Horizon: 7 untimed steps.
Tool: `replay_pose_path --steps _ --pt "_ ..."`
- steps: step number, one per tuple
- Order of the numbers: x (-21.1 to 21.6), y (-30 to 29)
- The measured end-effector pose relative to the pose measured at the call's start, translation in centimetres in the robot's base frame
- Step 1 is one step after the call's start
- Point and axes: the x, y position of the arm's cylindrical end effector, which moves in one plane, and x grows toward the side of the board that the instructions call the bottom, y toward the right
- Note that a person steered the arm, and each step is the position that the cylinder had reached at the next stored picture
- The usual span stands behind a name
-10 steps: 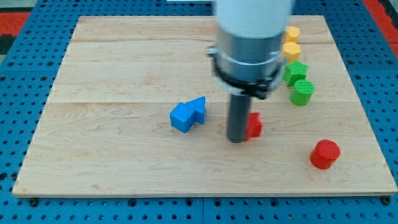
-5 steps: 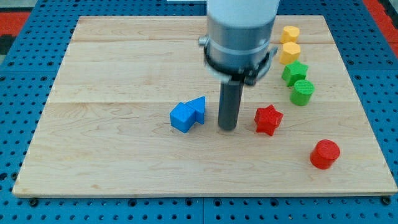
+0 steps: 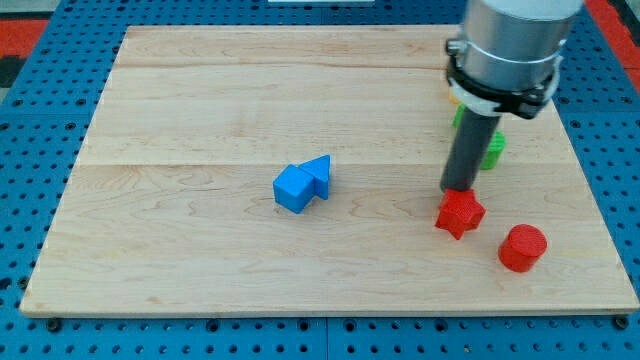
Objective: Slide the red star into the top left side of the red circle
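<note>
The red star (image 3: 460,213) lies on the wooden board at the lower right. The red circle (image 3: 523,247), a short cylinder, sits to its lower right with a small gap between them. My tip (image 3: 459,189) is at the star's top edge, touching or almost touching it. The arm's body hides part of the blocks at the upper right.
Two blue blocks (image 3: 302,182) sit pressed together near the board's middle. A green block (image 3: 491,149) shows partly behind the rod at the right, and a bit of yellow (image 3: 452,99) shows at the arm's left edge. The board's (image 3: 200,100) right edge is close to the red circle.
My tip moved from the star's left, across to the right, and now stands at the star's top. The star has shifted right and down, closer to the red circle.
</note>
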Motion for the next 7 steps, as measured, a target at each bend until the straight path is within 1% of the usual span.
replay_pose_path --steps 1,2,3,4,5,6,7 --pt "0.0 0.0" --pt "0.0 -2.5" --pt "-0.6 -7.0" --pt "0.7 -8.2" --pt "2.1 -6.5" --pt "2.1 -3.7" --pt "2.2 -3.4"
